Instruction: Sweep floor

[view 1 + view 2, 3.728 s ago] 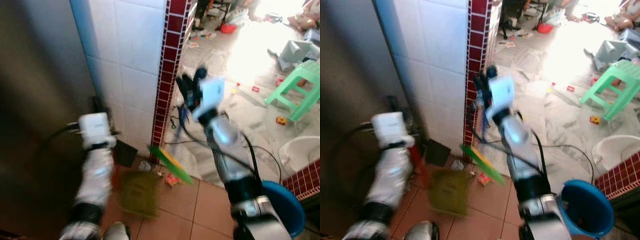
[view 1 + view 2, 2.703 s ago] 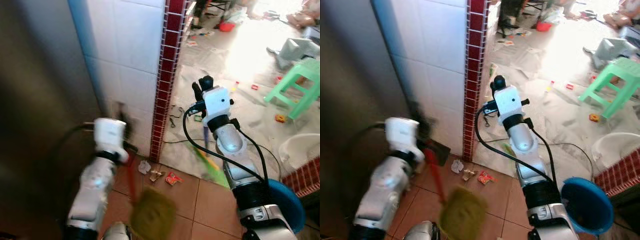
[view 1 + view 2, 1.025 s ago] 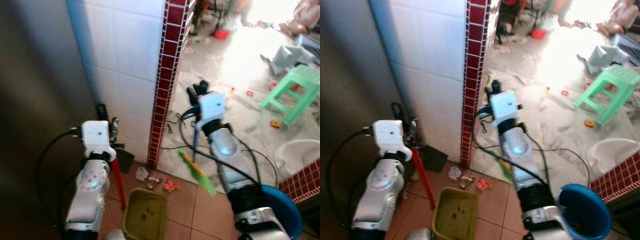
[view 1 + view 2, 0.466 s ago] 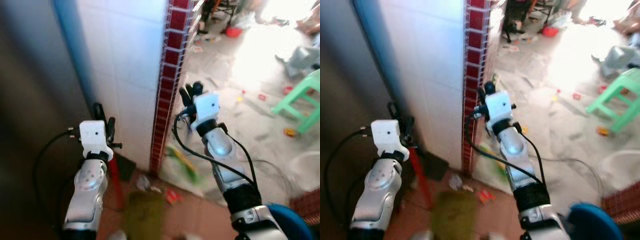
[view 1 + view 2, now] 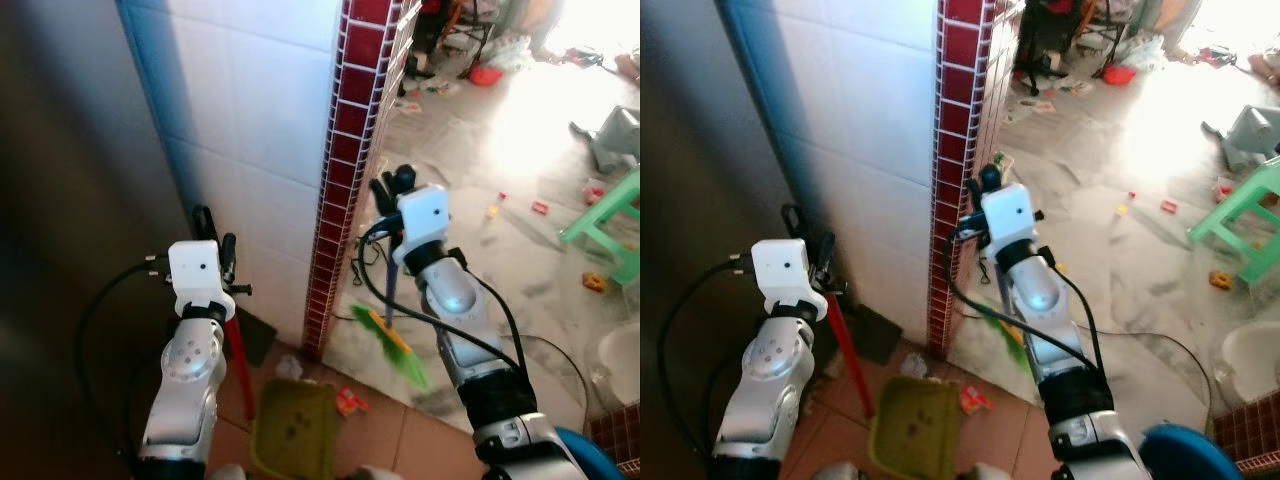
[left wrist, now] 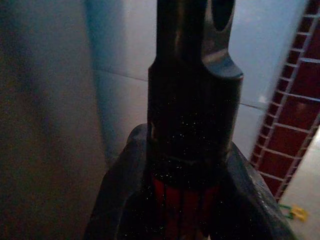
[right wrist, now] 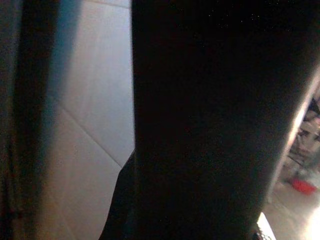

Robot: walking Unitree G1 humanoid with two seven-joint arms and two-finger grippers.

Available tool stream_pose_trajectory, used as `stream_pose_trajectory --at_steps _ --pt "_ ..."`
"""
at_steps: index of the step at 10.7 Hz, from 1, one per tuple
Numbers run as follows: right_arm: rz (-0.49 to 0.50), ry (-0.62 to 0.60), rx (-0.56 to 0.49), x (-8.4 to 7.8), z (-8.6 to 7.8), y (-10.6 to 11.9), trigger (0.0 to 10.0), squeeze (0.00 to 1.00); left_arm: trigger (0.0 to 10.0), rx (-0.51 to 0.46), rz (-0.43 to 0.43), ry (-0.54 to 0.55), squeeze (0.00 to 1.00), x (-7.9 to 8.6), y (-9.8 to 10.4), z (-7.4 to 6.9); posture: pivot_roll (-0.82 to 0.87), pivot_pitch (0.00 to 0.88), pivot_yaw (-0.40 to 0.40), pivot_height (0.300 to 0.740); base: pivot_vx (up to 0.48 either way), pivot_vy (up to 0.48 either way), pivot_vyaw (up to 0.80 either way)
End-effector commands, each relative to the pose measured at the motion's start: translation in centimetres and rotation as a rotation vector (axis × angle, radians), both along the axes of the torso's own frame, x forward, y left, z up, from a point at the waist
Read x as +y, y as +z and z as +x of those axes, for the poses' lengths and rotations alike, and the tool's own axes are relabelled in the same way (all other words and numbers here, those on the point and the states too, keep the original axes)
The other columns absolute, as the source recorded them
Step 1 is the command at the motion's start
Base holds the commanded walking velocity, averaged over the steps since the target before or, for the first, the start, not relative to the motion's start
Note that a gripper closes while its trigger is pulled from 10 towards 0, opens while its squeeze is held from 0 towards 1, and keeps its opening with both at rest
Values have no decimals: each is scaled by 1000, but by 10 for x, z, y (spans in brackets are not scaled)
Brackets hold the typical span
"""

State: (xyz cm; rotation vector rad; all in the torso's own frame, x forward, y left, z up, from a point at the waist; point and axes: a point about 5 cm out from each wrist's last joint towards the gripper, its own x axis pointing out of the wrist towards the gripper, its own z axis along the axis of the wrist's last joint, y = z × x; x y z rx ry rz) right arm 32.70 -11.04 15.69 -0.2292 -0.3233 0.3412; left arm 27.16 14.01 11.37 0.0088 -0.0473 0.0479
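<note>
Green broom bristles (image 5: 392,348) hang mid-frame below the right end effector (image 5: 388,188), clenched on the broom; left end effector (image 5: 214,250) grips the red-handled dustpan (image 5: 292,430), lower centre.

Daylight glare washing the far floor (image 5: 520,110) — shadowed left side, wrist views dark, blurred

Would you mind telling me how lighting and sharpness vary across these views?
Head views: sunlit floor at upper right is blown out, grey wall on the left is shadowed, broom head slightly smeared. Right wrist view: black across the middle. Left wrist view: dim, red handle faintly visible.
</note>
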Motion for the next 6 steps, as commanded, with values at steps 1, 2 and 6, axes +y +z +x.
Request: stream_pose_trajectory --at_steps 1,2,6 --pt "-2 19 -79 3 2 17 10000 0 10000 -57 22 25 0 4 11 1 15 0 -60 740 0 0 800" --pt "-1 18 -76 2 2 16 10000 0 10000 -59 45 45 0 5 10 1 15 0 -59 740 0 0 800" --pt "12 18 -56 2 2 14 10000 0 10000 -87 126 139 0 7 7 19 0 0 -54 740 0 0 600"
